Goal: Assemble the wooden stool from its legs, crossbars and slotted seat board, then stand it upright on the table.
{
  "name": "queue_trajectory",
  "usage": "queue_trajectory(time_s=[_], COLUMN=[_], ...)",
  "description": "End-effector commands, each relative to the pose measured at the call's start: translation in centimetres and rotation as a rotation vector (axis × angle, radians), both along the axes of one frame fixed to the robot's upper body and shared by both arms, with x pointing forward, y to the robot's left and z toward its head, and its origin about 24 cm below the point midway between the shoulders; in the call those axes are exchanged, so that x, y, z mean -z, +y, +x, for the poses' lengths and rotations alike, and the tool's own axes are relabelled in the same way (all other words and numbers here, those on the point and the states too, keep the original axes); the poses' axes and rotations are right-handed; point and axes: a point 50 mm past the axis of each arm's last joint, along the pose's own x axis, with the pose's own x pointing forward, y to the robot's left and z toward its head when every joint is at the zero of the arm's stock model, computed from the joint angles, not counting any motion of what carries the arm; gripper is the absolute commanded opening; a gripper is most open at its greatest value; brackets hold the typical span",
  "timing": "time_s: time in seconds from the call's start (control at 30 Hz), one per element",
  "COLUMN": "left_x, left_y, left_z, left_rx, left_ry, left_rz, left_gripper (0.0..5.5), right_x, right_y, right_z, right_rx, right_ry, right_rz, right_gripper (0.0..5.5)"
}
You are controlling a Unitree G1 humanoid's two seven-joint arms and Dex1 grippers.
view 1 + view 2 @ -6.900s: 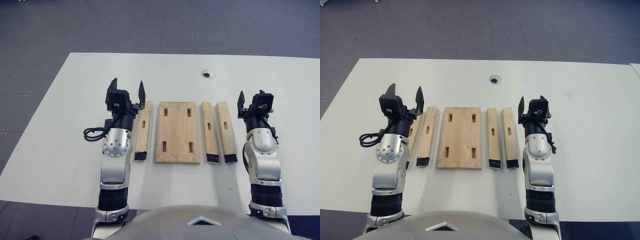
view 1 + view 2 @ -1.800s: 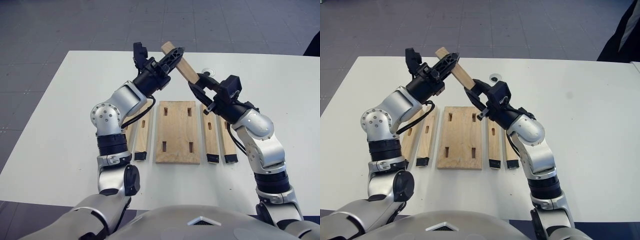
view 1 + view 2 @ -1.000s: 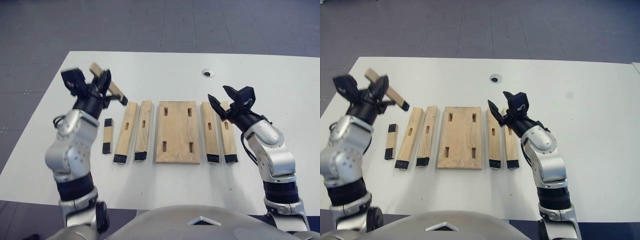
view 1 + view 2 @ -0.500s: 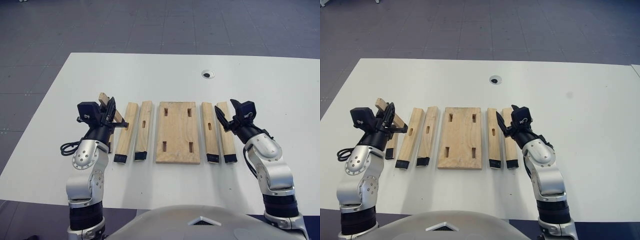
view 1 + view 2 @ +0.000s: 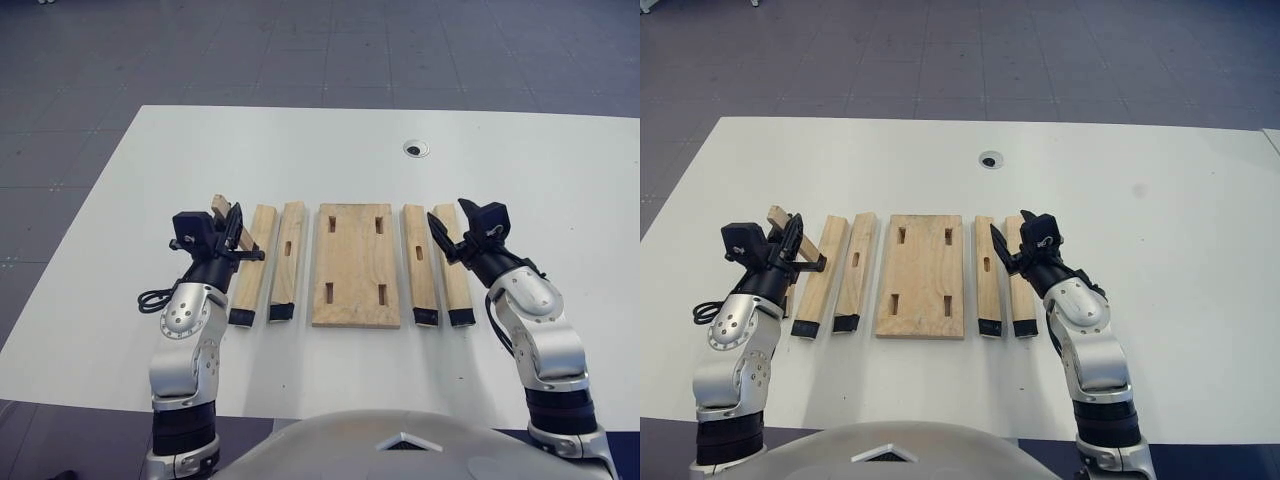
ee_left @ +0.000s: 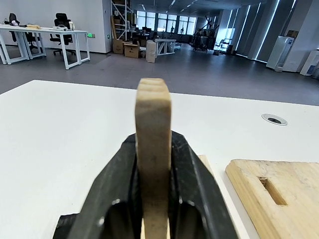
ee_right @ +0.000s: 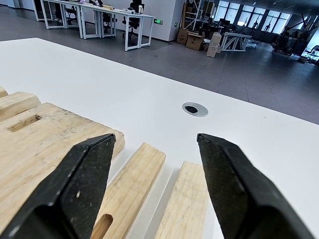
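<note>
**Ana:** Where is the stool now?

**Ben:** It is all in bits. The seat board [image 5: 355, 265] lies flat in the middle of the bench [image 5: 330, 150]. The left legs [image 5: 252, 262] lie just beside it on one side. The right legs [image 5: 419, 262] lie on the other side.

**Ana:** What is the left gripper [image 5: 235, 238] doing?

**Ben:** It is clenched on a short crossbar [image 6: 153, 119]. It holds the crossbar tilted, just beside the outer left leg. One end pokes out past the fingers.

**Ana:** And the right gripper [image 5: 452, 226]?

**Ben:** Its fingers are partly open with nothing in them. It hangs over the far ends of the right legs.

**Ana:** Will the wood be hard to hold?

**Ben:** I think not. It looks stiff, light and a bit rough, so it should not slip. I would grab a leg by its middle, away from the slot. I would keep the crossbar's ends free so they can push in.
</note>
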Motion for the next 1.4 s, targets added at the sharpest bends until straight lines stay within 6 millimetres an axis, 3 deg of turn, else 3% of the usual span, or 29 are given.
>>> queue_trajectory(time_s=[0.03,0.2,0.43,0.7,0.93,1.13,1.4], left_x=[0.8,2.6,5.5,7.7,7.7,7.1,6.7], left_y=[0.2,0.2,1.2,2.3,1.9,2.0,2.1], left_z=[-0.2,-0.8,-5.2,-7.8,-7.4,-5.8,-5.3], left_rx=[-0.011,0.008,-0.069,-0.080,-0.035,0.013,-0.022], left_ry=[0.021,0.085,0.152,0.171,0.161,0.158,0.128], left_rz=[0.022,0.075,0.026,0.064,0.066,0.072,0.032], left_gripper=[0.42,0.42,0.42,0.42,0.42,0.42,0.42], right_x=[-0.6,-0.7,-0.6,-0.5,-0.4,-0.5,-0.6], right_y=[-0.2,-0.3,-0.5,-0.7,-0.6,-0.5,-0.7], right_z=[0.4,0.6,0.3,0.5,0.5,0.5,0.8], right_rx=[-0.008,-0.006,-0.003,-0.008,-0.009,-0.006,0.006], right_ry=[-0.021,-0.026,-0.021,-0.016,-0.016,-0.021,-0.018], right_rz=[-0.015,-0.018,-0.028,-0.038,-0.039,-0.039,-0.015], right_gripper=[3.02,3.02,3.02,3.02,3.02,3.02,3.02])
